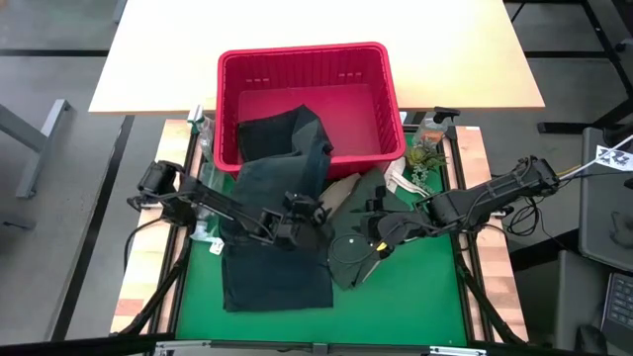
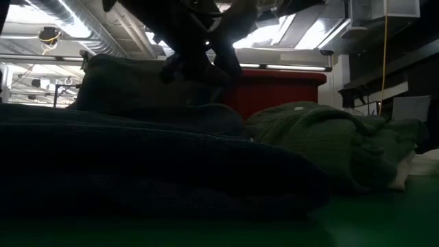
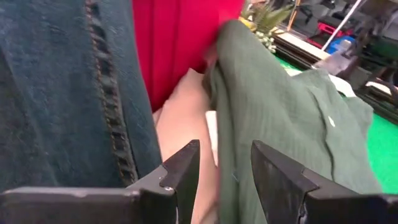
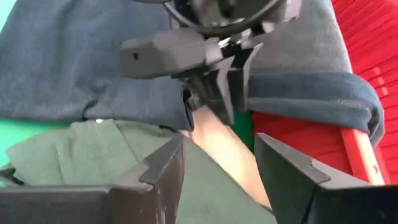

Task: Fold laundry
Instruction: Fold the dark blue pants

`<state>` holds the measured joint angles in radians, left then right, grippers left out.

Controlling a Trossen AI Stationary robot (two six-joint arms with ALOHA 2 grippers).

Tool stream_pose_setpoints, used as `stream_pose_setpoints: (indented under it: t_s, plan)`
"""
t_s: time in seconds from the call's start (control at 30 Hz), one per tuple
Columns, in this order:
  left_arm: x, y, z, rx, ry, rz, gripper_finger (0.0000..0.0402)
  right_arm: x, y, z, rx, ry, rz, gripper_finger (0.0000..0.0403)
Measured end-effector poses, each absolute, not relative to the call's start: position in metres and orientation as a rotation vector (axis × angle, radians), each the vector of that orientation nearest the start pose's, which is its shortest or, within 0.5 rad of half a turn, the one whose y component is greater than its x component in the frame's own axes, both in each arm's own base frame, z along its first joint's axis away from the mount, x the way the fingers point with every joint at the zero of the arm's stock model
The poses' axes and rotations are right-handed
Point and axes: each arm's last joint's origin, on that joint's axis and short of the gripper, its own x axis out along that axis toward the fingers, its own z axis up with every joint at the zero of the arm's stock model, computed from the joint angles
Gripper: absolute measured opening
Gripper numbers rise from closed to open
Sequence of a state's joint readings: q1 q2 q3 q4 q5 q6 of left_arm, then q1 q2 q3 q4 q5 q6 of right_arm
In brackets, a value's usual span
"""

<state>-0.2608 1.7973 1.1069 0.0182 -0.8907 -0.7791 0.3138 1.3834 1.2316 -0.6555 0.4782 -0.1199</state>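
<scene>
A red slatted basket (image 1: 312,99) stands at the far side of the green tabletop (image 1: 415,307), and the laundry spills out of it toward the near edge. The dark blue denim jeans (image 1: 272,237) hang over the basket's front rim, with their upper part inside and their legs spread flat across the mat. Just beside them, to the right in the high view, lies the crumpled olive-green shirt (image 1: 361,242), and a tan top (image 1: 341,191) shows between the 2 garments close to the basket's front wall. The left pincer (image 1: 302,220) sits at the jeans' right edge, where denim, tan cloth and green shirt meet; in the left wrist view its 2 fingers (image 3: 180,171) stand apart with a gap between them, gripping nothing, the tan cloth and the shirt lying just beyond their tips. The right pincer (image 1: 381,232) hangs over the green shirt, pointed toward the left one; in the right wrist view its fingers (image 4: 165,165) are spread wide and empty, with the tan top and the shirt beneath them. A clear bottle (image 1: 432,127) and a small green plant (image 1: 427,156) stand right of the basket.
</scene>
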Motion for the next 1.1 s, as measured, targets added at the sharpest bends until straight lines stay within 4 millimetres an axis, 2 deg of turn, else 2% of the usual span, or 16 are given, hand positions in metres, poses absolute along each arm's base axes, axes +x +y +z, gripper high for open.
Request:
stream_pose_setpoints:
  t_s: [0.07,0.27,0.37,0.5,0.77,1.1]
  plan:
    - [0.366,-0.071,0.203,-0.366,0.292,0.778,0.0139,0.276,0.076,0.317,-0.414,0.766,-0.116,0.0195]
    - [0.353,-0.066,0.24,-0.405,0.22,0.757,0.0139,0.273,0.075,0.314,-0.408,0.808,-0.123,0.0195]
    - [0.348,-0.064,0.249,-0.386,0.216,0.766,0.0139,0.273,0.075,0.314,-0.406,0.805,-0.123,0.0195]
    - [0.346,-0.061,0.247,-0.362,0.235,0.788,0.0139,0.273,0.075,0.314,-0.403,0.801,-0.124,0.0195]
    - [0.345,-0.041,0.235,-0.376,0.313,0.865,0.0139,0.273,0.075,0.314,-0.403,0.801,-0.124,0.0195]
    - [0.348,-0.026,0.233,-0.448,0.379,0.796,0.0139,0.274,0.075,0.314,-0.402,0.799,-0.124,0.0195]
